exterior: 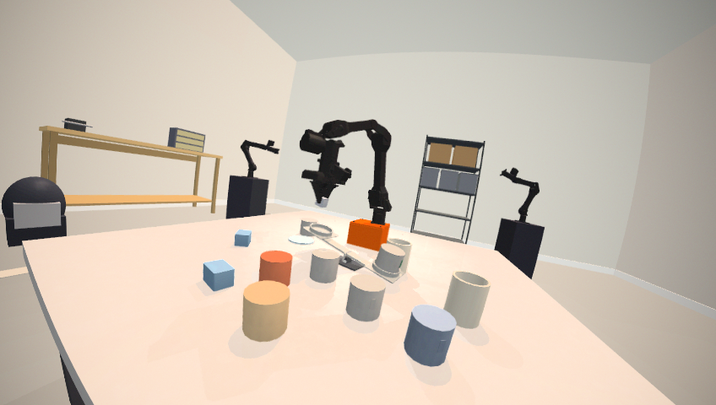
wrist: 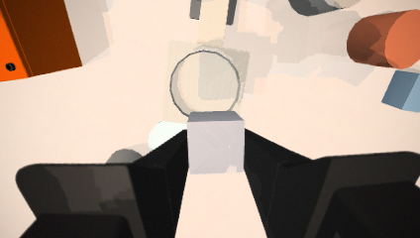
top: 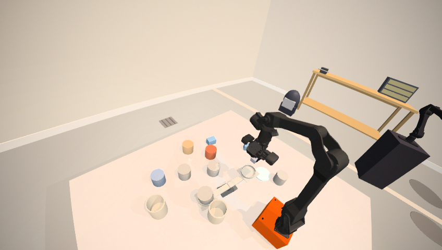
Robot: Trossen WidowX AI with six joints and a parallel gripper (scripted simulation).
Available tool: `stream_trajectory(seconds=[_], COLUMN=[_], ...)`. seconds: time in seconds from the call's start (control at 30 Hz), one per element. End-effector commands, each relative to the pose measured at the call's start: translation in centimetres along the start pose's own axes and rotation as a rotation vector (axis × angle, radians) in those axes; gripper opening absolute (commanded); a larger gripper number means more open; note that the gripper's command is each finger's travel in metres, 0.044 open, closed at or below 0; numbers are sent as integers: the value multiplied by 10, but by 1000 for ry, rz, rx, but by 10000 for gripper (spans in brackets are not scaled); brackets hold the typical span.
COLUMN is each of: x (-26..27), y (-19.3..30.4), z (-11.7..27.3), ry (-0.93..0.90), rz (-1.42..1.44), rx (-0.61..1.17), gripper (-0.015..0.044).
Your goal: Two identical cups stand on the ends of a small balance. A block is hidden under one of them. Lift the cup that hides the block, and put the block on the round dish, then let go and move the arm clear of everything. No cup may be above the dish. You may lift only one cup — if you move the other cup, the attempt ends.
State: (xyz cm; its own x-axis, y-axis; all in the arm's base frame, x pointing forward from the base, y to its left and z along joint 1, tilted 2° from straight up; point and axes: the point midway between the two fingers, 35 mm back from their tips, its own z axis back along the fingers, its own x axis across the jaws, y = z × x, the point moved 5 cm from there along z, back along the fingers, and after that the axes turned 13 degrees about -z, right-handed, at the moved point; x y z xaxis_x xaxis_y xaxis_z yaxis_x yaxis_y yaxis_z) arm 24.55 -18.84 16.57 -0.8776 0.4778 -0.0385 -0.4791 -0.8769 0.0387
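Observation:
My gripper (top: 254, 159) (exterior: 321, 200) (wrist: 214, 135) is shut on the pale grey block (top: 253, 160) (exterior: 322, 202) (wrist: 216, 147) and holds it in the air, above and near the balance's cup-free end. That end of the balance (top: 229, 186) (exterior: 339, 246) (wrist: 213, 22) bears an empty ring (top: 241, 172) (exterior: 321, 236) (wrist: 170, 86). A grey cup (top: 205, 195) (exterior: 390, 257) stands upside down on the other end, which is lower. The round white dish (top: 263, 174) (exterior: 300, 240) (wrist: 162, 135) lies beside the ringed end, with nothing on it.
A grey cup (top: 280, 178) (exterior: 306, 227) (wrist: 124, 156) stands on the table close beside the dish. Two more grey cylinders (top: 213, 169) (exterior: 363, 298), a red one (top: 210, 152) (exterior: 275, 268) (wrist: 376, 40), other cylinders, two cream open cups and blue blocks stand around the balance.

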Motion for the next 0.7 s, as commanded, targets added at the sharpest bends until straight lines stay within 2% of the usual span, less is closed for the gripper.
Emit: stream_trajectory(seconds=[0.0,0.33,0.67], x=[1,23,26], y=[27,109,115], z=[-22,-88,-118], ry=[-13,-16,-16], rz=[-7,-7,-7], rx=[4,13,14], gripper=[0,0,0])
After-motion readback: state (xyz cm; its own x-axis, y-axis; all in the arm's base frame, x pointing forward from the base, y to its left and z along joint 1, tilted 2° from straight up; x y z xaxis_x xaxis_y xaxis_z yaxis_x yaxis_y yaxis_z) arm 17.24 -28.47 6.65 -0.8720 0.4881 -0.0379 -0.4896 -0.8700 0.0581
